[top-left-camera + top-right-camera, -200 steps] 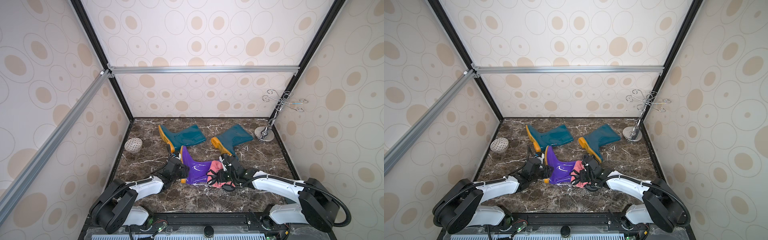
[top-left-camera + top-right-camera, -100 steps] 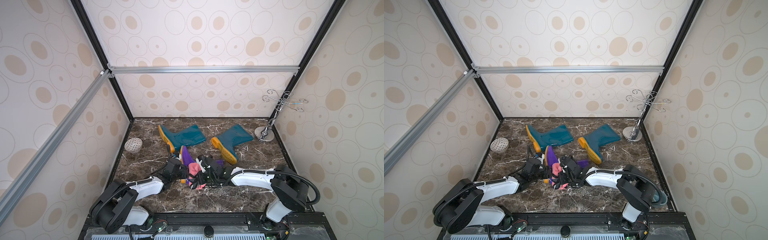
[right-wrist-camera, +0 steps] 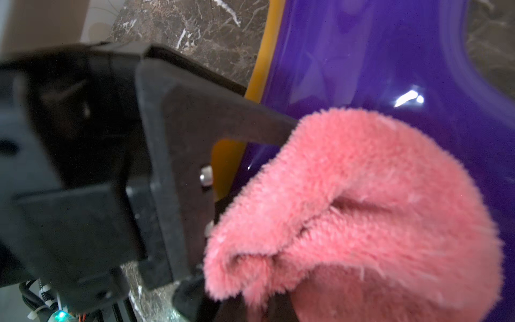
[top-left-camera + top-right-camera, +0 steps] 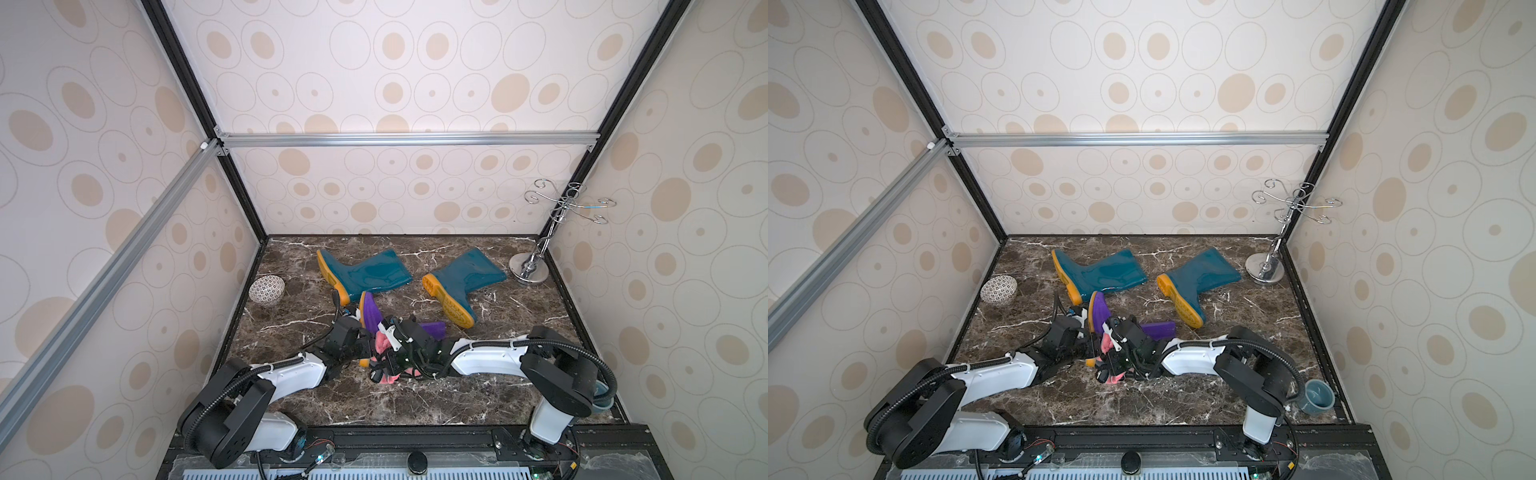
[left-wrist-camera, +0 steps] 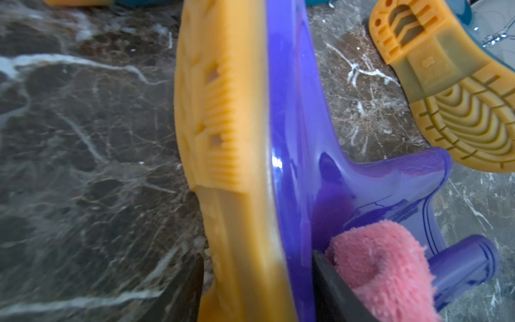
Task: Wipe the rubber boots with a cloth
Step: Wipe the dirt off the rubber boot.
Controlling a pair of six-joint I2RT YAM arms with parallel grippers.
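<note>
The purple boot [image 4: 371,312] [image 4: 1100,311] lies on its side at the front middle of the marble floor, orange sole facing left. My left gripper [image 4: 365,348] [image 5: 257,259] is shut on its foot, one finger on the sole [image 5: 220,111] and the other on the purple upper [image 5: 295,125]. My right gripper [image 4: 392,360] [image 4: 1113,360] is shut on the pink cloth [image 4: 383,341] [image 3: 362,209], which is pressed against the boot's glossy side [image 3: 376,55] beside the left finger [image 3: 209,117]. Its own jaws are buried in the cloth. Two teal boots [image 4: 365,272] [image 4: 465,274] lie behind.
A patterned bowl [image 4: 267,289] sits by the left wall. A chrome hook stand [image 4: 528,270] fills the back right corner. A blue-grey cup [image 4: 1318,397] stands at the front right, behind the right arm's base. Walls close in three sides.
My right gripper has dragged the cloth leftward along the purple boot, from the shaft end to the foot next to the left gripper. The left gripper has kept its hold.
</note>
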